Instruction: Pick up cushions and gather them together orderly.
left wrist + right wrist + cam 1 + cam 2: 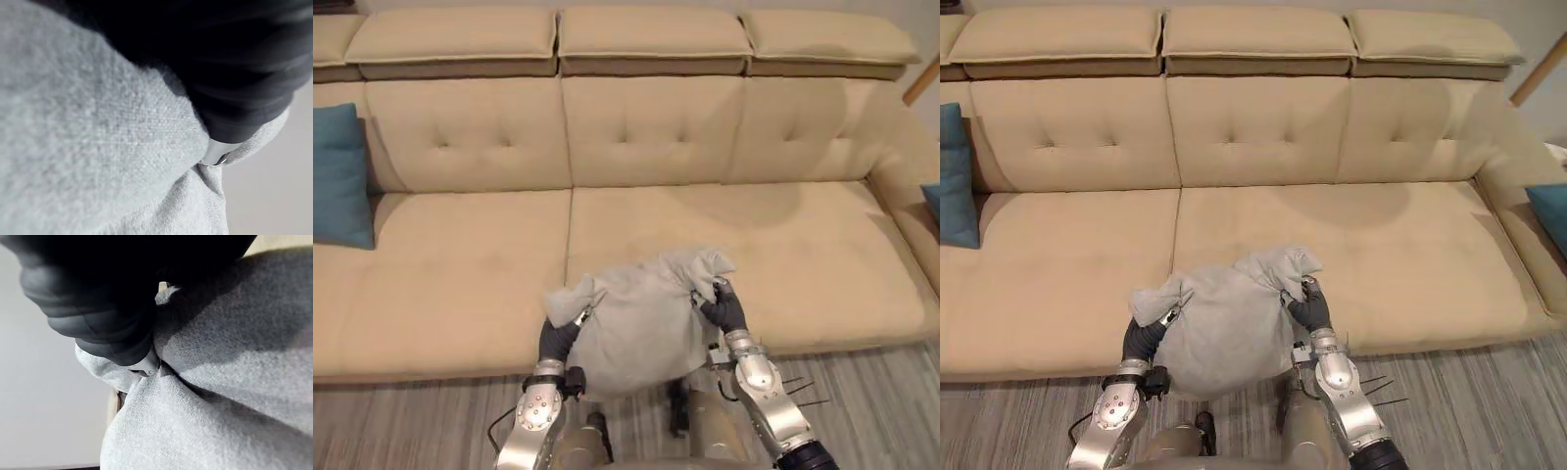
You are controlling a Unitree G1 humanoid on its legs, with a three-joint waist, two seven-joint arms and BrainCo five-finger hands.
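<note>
Left hand (560,340), right hand (725,310) clutch grey cushion (641,328) corners.

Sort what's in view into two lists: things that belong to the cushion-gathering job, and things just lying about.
Job: grey cushion, gripped by left hand and right hand; teal cushion at far left; second teal cushion at far right.
Just there: beige sofa; striped floor.

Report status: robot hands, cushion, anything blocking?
Left robot hand and right robot hand both gripping grey cushion by its bunched corners. Cushion at sofa front edge. Blue cushion far left on sofa; nothing between.
</note>
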